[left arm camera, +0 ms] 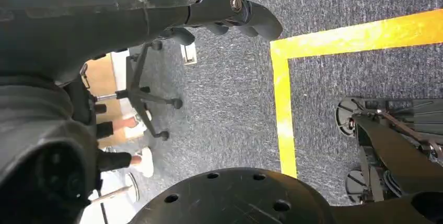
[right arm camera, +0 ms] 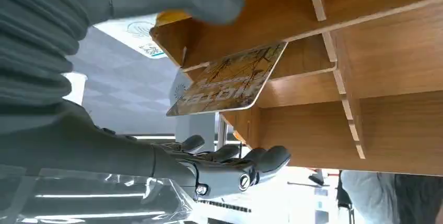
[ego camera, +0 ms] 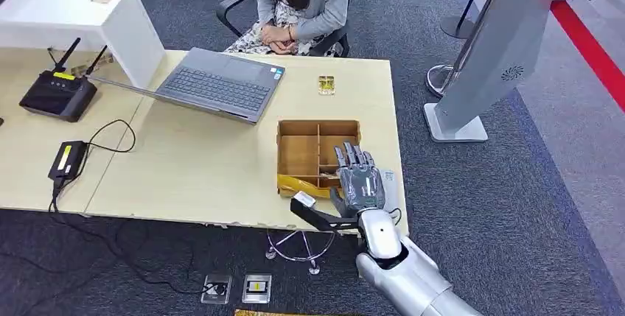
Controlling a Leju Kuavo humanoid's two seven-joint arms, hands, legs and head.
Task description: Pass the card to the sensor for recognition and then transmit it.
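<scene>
1. My right robot hand (ego camera: 359, 180) hangs over the near right corner of the wooden divided box (ego camera: 298, 150), fingers stretched forward and apart, gripping nothing.
2. In the right wrist view the card (right arm camera: 228, 81), gold-patterned with printed letters, leans tilted against a box partition, one end sticking out past the box edge; the thumb sits close above it, the dark fingers (right arm camera: 245, 161) on its other side, and I cannot tell whether anything touches it.
3. My left robot hand (left arm camera: 224, 10) hangs by my side over grey carpet with a yellow floor line (left arm camera: 284, 93); the fingers stretch out, open.
4. The box sits near the pale desk (ego camera: 184, 169) front edge, close to the right-hand corner.
5. Farther out: a laptop (ego camera: 221, 84), a small gold item (ego camera: 326, 84) lying flat, a black router (ego camera: 57, 93) at far left.
6. A person (ego camera: 298, 6) sits behind the desk, hands folded.
7. A grey kiosk stand (ego camera: 486, 58) rises to the right, with open carpet between it and the desk.
</scene>
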